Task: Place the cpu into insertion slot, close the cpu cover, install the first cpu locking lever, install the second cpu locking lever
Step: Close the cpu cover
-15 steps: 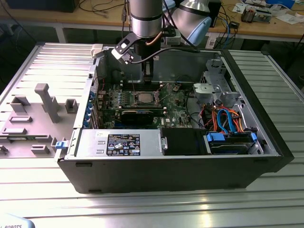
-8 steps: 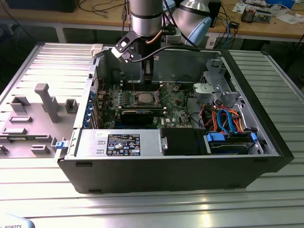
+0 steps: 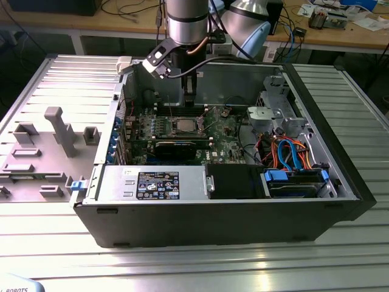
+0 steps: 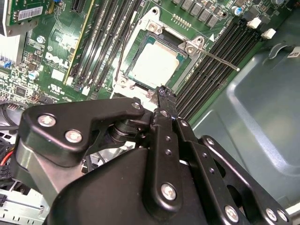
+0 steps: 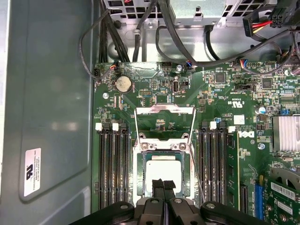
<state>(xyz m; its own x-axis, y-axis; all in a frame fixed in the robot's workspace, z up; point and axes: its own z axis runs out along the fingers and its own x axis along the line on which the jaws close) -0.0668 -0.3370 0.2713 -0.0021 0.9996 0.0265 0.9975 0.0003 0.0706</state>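
Note:
The cpu (image 5: pixel 162 167), a square chip with a silver-grey top, lies flat in the insertion slot (image 5: pixel 139 178) on the green board; it is also in the second wrist view (image 4: pixel 157 63) and the exterior view (image 3: pixel 182 126). The cpu cover (image 5: pixel 164 109), a thin silver frame with a window, stands swung up off the slot's far side. A thin locking lever (image 4: pixel 219 60) juts out from a corner of the slot. My gripper (image 5: pixel 164 185) hangs just above the cpu's near edge, black fingers shut together with nothing between them. The exterior view shows the gripper (image 3: pixel 189 104) inside the open case.
Black memory slots (image 5: pixel 112 168) flank the socket on both sides. A finned heat sink (image 5: pixel 286 133) and black cables (image 5: pixel 140 28) sit nearby. The case walls (image 3: pixel 340 158), power supply (image 3: pixel 152 182) and drive bay (image 3: pixel 292 182) close in the board. A grey fixture tray (image 3: pixel 42 146) lies outside the case.

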